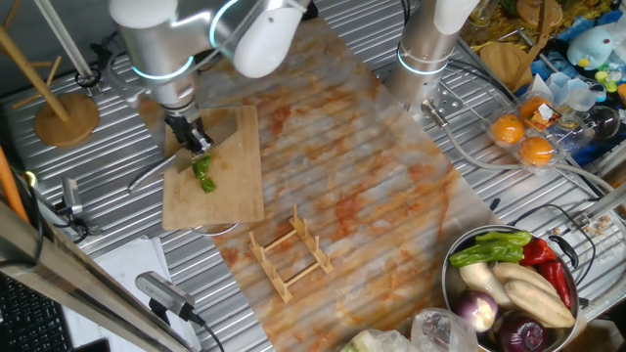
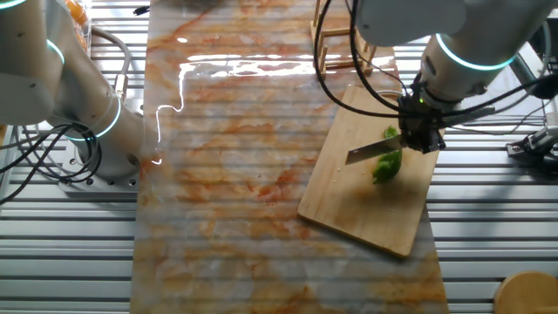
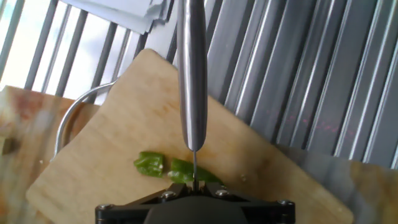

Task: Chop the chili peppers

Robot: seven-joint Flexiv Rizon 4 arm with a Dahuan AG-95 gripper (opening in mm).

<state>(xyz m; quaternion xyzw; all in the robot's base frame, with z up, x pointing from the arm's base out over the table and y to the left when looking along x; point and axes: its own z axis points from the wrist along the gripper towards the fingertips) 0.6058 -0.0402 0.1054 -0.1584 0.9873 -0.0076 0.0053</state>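
Observation:
The chili peppers [image 1: 204,174] lie as bright green pieces on a wooden cutting board [image 1: 230,191] at the left of the table. My gripper [image 1: 192,134] hangs right over them, shut on a knife [image 1: 152,174] whose steel handle points out past the board's edge. In the other fixed view the knife blade [image 2: 370,151] sits just above the chili peppers [image 2: 388,165], below the gripper [image 2: 418,133]. The hand view shows the knife [image 3: 191,81] running away from the gripper [image 3: 194,191], with one cut piece [image 3: 149,163] left of the blade and a longer piece [image 3: 198,174] under it.
A small wooden rack [image 1: 290,252] stands in front of the board. A metal bowl [image 1: 452,286] of mixed vegetables is at the front right, oranges [image 1: 522,139] at the back right. A second arm's base [image 1: 427,54] stands at the back, a wooden stand [image 1: 65,115] at the far left.

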